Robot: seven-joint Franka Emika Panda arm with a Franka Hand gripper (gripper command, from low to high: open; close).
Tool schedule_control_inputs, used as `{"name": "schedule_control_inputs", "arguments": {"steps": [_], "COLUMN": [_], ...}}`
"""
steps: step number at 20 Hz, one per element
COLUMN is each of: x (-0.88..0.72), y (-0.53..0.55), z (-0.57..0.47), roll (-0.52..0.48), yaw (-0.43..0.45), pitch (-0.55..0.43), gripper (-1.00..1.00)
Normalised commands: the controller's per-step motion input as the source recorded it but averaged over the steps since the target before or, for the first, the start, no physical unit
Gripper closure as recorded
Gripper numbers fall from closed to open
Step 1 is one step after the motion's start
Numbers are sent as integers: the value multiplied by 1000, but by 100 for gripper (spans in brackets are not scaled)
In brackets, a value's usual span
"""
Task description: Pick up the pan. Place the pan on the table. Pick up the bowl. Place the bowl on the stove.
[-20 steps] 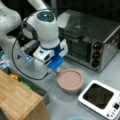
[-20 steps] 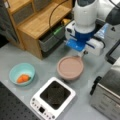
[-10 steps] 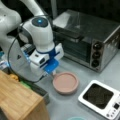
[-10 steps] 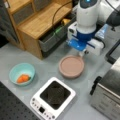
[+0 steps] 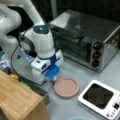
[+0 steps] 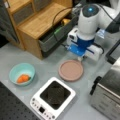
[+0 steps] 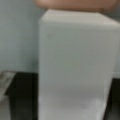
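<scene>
The pinkish-brown pan (image 5: 66, 87) (image 6: 71, 70) lies flat on the grey table (image 6: 47, 63), between the wooden box and the stove. My gripper's white finger (image 7: 75, 62) fills the wrist view, with the pan's rim (image 7: 75, 4) at the top. My gripper (image 5: 53, 75) (image 6: 80, 58) is low over the handle and shut on it. The teal bowl (image 6: 22, 73) sits on the table at a front view's left with an orange thing inside. The stove (image 5: 100, 98) (image 6: 53, 98) has nothing on its black top.
A silver toaster oven (image 5: 85, 37) (image 6: 107, 95) stands beside the stove. The light wooden box (image 5: 17, 100) (image 6: 37, 22) with a dark bin (image 6: 53, 38) of small items is close behind the arm.
The gripper and the pan have shifted slightly together, down toward a front view's bottom. The bowl and stove have not moved.
</scene>
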Motion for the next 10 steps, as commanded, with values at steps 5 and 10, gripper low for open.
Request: {"name": "schedule_control_inputs", "arguments": {"steps": [5,10], "x": [119,85], "y": [-43,-54], "z": [-173,-161], "roll": [-122,-113], "yaw": [51,47], "pitch": [-23,-5], "gripper": [100,100]}}
